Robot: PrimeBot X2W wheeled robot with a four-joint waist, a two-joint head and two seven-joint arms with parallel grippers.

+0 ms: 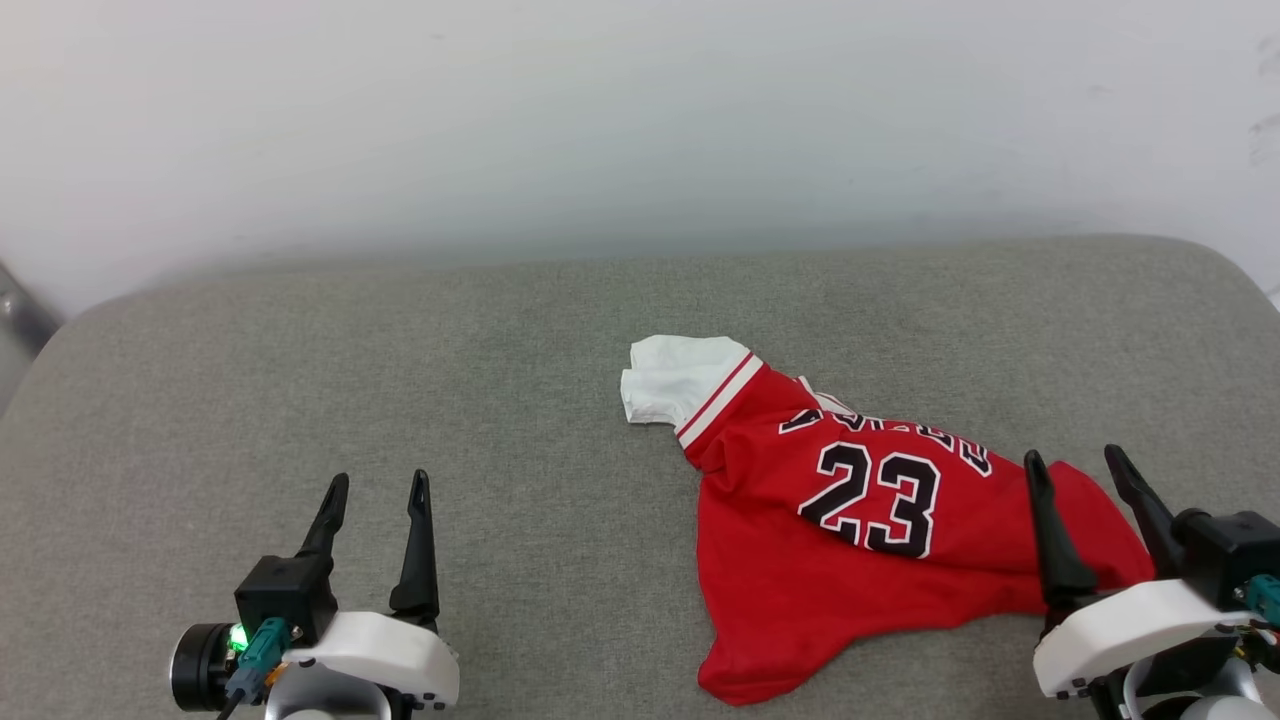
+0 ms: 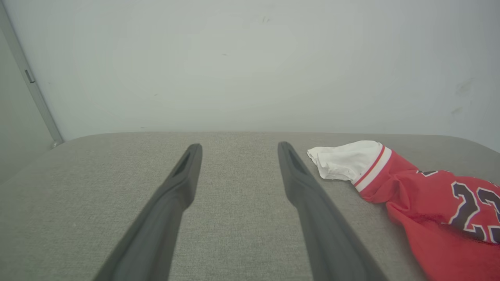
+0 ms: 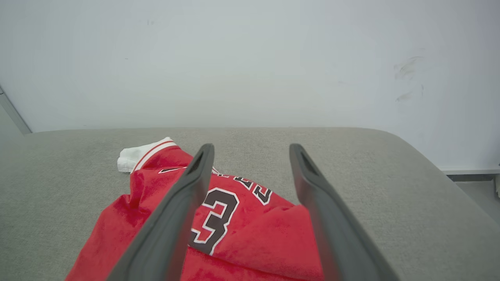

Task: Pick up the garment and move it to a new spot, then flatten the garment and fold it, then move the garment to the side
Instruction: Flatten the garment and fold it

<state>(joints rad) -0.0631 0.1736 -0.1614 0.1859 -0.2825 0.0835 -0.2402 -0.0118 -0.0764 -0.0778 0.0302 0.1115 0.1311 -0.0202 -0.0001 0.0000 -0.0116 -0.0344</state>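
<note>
The garment, a red jersey with a black-and-white "23" and one white sleeve at its upper left, lies crumpled on the grey cushion at centre right. In the left wrist view the garment lies off to the right. My right gripper is open, hovering over the jersey's right edge; its wrist view has the garment below and between the spread fingers, which hold nothing. My left gripper stands open at the lower left over bare cushion, well apart from the cloth.
The grey upholstered surface spans the whole width and has rounded corners. A pale wall rises behind its far edge. A metal strip runs down the wall at the far left.
</note>
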